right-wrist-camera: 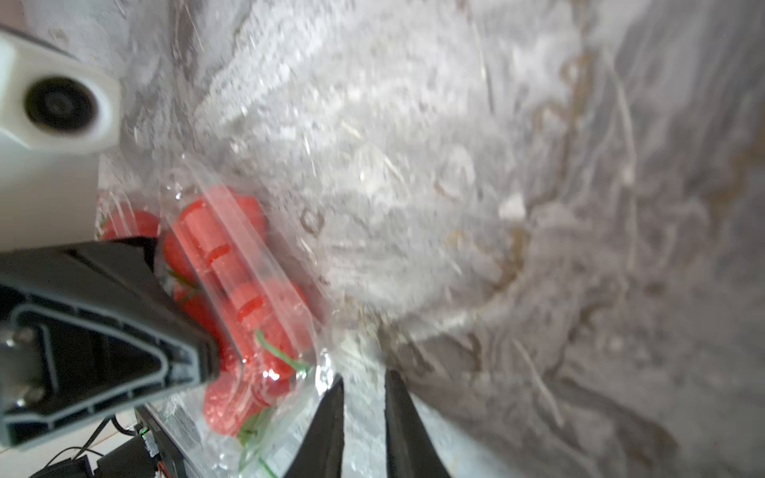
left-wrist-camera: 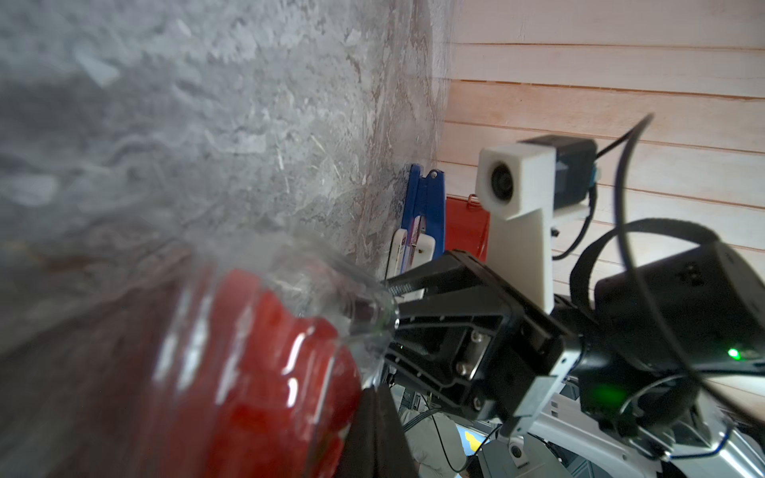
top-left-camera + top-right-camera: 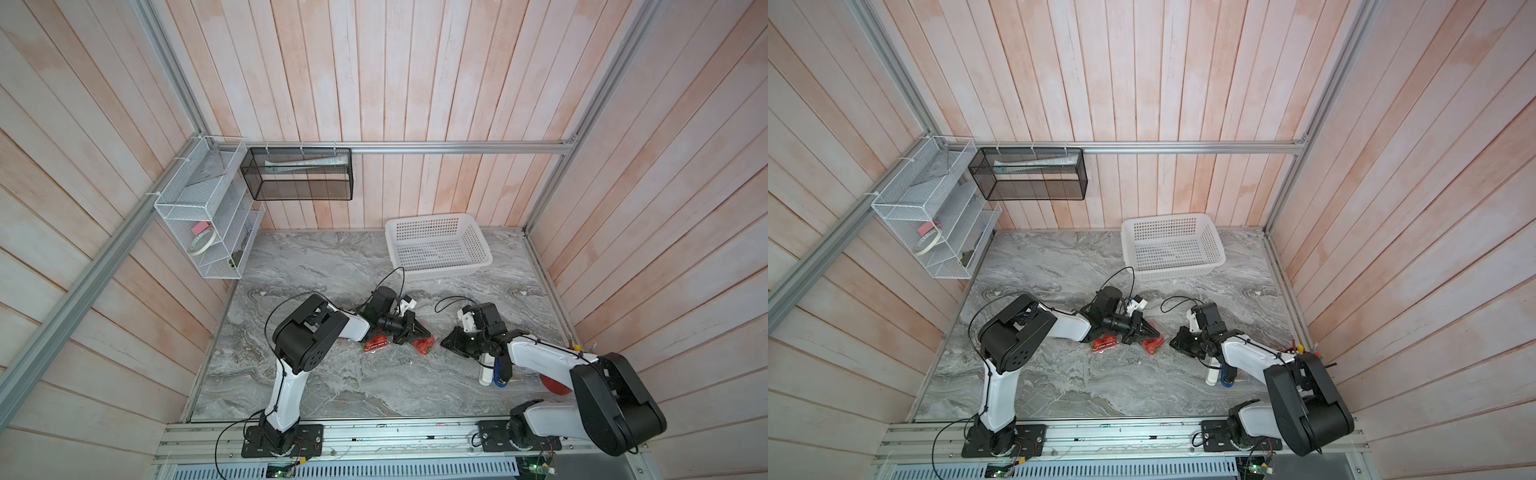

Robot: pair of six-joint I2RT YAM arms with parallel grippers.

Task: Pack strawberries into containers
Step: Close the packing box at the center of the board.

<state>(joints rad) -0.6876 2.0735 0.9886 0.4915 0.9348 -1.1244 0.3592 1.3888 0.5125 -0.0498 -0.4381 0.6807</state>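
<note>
Two clear containers lie mid-table in both top views, each filled with red strawberries: one [image 3: 376, 344] under my left forearm, the other [image 3: 426, 345] between the two grippers. My left gripper [image 3: 428, 333] is shut, its tip resting on top of that second container [image 1: 248, 289]. In the left wrist view its dark fingers [image 2: 372, 430] lie against the strawberries [image 2: 256, 372] behind the plastic. My right gripper [image 1: 364, 380] reaches the same container from the right. Its jaws stand a narrow gap apart, opening beside the clear rim [image 2: 368, 314].
A white perforated basket [image 3: 438, 245] stands at the back right. Under my right forearm lie a white object [image 3: 485, 372] and a blue clip [image 3: 498, 376], with a red cup [image 3: 555, 384] behind the arm. Wire racks [image 3: 208, 216] hang on the left wall.
</note>
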